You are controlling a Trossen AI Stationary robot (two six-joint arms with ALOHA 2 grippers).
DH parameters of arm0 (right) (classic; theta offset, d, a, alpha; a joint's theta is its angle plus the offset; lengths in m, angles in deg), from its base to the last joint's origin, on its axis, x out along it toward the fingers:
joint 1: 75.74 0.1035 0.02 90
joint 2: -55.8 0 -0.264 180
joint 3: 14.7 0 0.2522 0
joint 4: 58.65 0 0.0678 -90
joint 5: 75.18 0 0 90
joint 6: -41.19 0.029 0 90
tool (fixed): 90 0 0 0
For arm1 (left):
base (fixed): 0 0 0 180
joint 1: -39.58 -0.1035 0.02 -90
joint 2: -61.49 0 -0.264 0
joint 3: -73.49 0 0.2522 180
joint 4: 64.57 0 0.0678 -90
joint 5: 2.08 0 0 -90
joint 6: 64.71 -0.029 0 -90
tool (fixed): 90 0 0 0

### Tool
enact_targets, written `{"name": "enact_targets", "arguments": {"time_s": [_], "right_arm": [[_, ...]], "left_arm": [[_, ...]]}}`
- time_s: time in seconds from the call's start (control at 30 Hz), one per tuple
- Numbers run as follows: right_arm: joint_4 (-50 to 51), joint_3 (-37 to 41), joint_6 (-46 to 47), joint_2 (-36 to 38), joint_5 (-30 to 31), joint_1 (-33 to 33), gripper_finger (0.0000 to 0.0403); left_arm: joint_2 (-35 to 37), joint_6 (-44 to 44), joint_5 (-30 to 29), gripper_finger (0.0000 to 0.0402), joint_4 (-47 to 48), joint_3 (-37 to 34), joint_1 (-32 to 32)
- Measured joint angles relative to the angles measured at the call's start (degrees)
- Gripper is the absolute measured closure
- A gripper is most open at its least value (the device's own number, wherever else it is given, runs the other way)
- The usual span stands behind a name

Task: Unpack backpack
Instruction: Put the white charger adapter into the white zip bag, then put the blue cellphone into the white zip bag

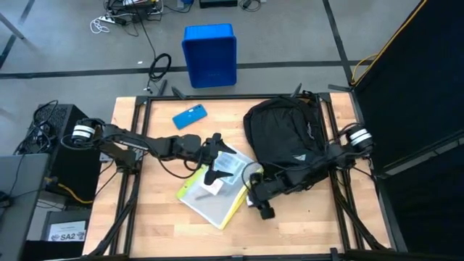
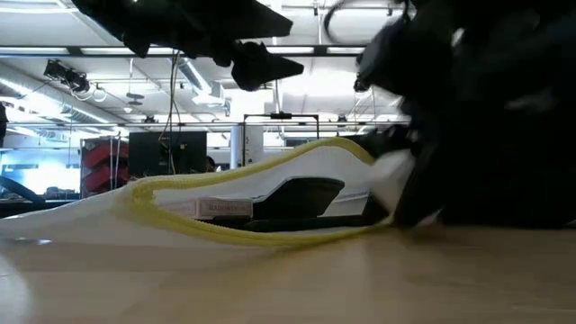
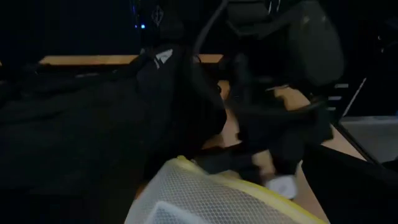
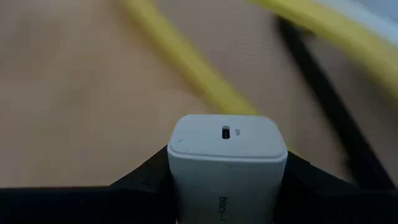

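At the worktop's right half, toward the far edge, the backpack (image 1: 285, 132) lies with its long axis running far-to-near. Right gripper (image 1: 262, 209) sits just off the backpack's near-left end, toward the worktop's near edge, clamped on a white charger block (image 4: 226, 163) that is already clear of the bag. Left gripper (image 1: 215, 161), fingers spread and empty, hovers over the yellow-edged mesh pouch (image 1: 212, 194) at the worktop's centre. Judgement: the right arm is nearer the backpack; the charger needs setting down on bare wood near the pouch. A blue phone (image 1: 189, 116) lies toward the far edge.
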Motion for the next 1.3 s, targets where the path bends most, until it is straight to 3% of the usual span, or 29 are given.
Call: {"name": "enact_targets", "arguments": {"time_s": [0.37, 0.7, 1.1, 1.3], "right_arm": [[-7.56, -0.04, 5.05, 0.2, -0.08, -5.86, 0.0253], [-9.1, -0.07, 8.92, 0.09, 16.16, -8.74, 0.0243], [-9.74, -0.07, 4.5, 0.03, 8.69, -10.0, 0.0151], [-4.1, -0.07, 4.11, 4.54, 3.52, -9.62, 0.0125]], "left_arm": [[-3.55, 2.89, -0.83, 0.001, 0.17, 0.0, 1.03], [-9.31, 3.97, -4.24, 0.001, -1.73, 0.0, 1.96], [-10.19, 4.23, -4.71, 0.001, -2.59, 0.0, 1.93], [-7.86, 4.23, -6.8, 0.001, -1.86, -0.02, 1.89]]}}
